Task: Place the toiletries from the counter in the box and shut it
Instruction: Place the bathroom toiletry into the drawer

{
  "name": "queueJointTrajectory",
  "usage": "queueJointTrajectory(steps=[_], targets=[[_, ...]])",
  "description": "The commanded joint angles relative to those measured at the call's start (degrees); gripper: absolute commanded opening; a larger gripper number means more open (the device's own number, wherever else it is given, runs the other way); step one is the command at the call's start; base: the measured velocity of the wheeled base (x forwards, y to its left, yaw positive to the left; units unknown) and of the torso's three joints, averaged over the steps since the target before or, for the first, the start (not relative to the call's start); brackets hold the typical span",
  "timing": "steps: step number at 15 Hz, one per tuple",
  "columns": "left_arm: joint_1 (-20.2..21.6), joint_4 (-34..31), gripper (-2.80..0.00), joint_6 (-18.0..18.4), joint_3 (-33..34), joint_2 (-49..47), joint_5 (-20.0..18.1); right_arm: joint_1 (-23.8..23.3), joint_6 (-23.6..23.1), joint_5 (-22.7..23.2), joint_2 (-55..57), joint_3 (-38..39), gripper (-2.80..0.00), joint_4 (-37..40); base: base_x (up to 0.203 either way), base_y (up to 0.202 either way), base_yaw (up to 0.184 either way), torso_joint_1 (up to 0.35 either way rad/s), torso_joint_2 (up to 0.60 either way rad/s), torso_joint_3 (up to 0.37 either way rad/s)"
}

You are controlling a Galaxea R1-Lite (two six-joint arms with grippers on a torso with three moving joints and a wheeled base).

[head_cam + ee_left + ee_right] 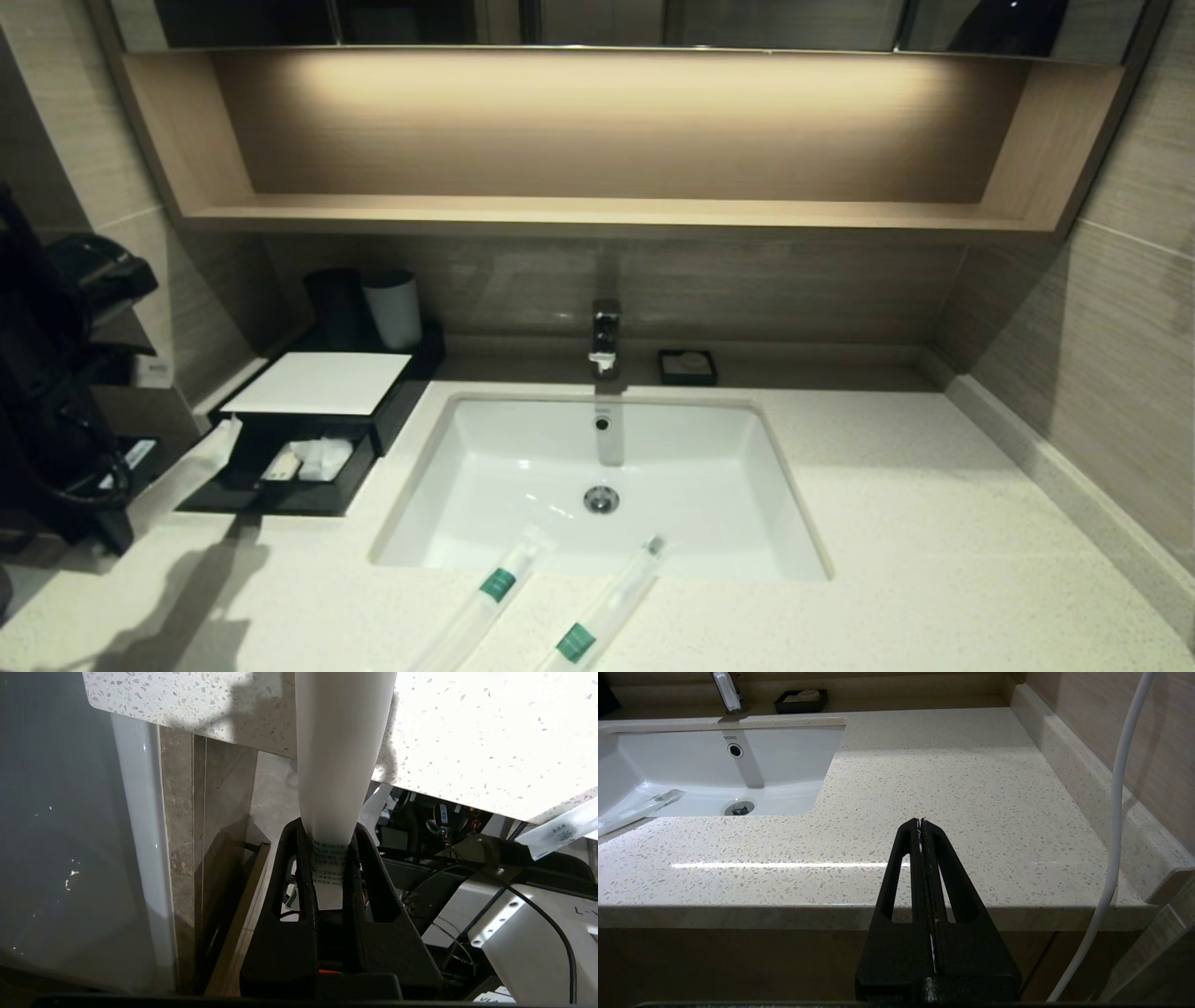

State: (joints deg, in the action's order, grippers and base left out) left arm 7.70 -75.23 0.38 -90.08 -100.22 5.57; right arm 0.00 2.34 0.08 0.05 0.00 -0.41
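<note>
**Left gripper holds one toiletry by the box**

The left gripper (328, 858) is squeezed shut on a sleeved toiletry (343, 751). Tiny print shows on the sleeve's end, too small to read. The sleeve's far end (201, 457) reaches toward the box (317, 383) at the counter's (934, 560) far left. The box's drawer (280, 490) is pulled out, with white packets inside. Two more toiletries, one (495, 588) and another (597, 621), each with a green band, lie at the sink's (523, 448) near edge. The sink says "TOTO". The right gripper (921, 826) is closed and empty, raised above the counter top by its near right edge.
</note>
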Motion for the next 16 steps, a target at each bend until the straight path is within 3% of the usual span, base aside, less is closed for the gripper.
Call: queueJointTrajectory(steps=[1,9,16], targets=[[1.53,-0.42,-2.80,0.07,-1.25,-1.62,0.00,0.00,0.03,0.01,0.04,0.00,-2.80,-0.02,0.000,0.000,0.000,0.000,0.00,0.000],[6.89,-0.79,-2.80,2.37,-7.80,-9.02,-0.03,0.00,0.03,0.01,0.04,0.00,-2.80,-0.02,0.000,0.000,0.000,0.000,0.00,0.000],[6.98,-0.71,-2.80,4.81,-9.18,-12.30,-0.30,0.00,0.03,0.01,0.04,0.00,-2.80,-0.02,0.000,0.000,0.000,0.000,0.00,0.000]])
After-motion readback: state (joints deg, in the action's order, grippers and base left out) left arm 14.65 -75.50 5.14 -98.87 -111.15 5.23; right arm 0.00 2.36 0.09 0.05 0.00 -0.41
